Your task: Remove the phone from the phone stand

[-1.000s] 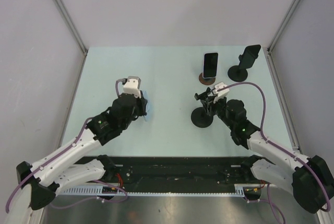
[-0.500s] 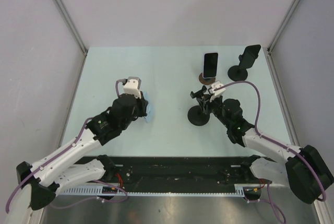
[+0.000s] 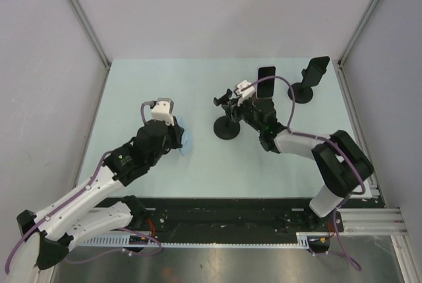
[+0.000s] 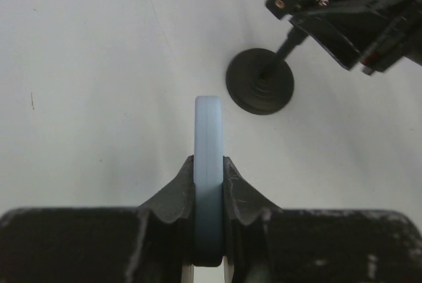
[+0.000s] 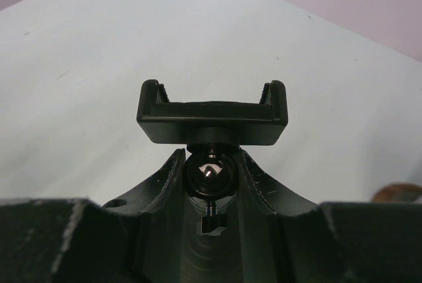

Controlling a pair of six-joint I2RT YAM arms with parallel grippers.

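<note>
Plainly, the left gripper [image 4: 210, 174] is clamped on the pale blue phone [image 4: 210, 131]. Its fingers [image 4: 173, 197] press both flat faces, so the slab shows edge-on to the wrist camera. From its thin, round-edged form I take it for a phone in a light case. It is held over the table [image 3: 151, 85], well apart from any holder.

The right gripper [image 5: 210, 164] is closed around the neck of the black phone stand [image 3: 226, 128], just beneath the cradle [image 5: 212, 121], whose two hooked ends have nothing between them. Whether the stand's round base rests on the table or is lifted, I cannot tell.

Farther back a black phone [image 3: 266, 81] stands upright beside the right arm, and a second black stand [image 3: 310, 75] stands near the far right corner.

By my reading, if the pale phone is the one meant, the separation is done: phone in one grip, bare stand in the other. What is left is to set both down.
</note>
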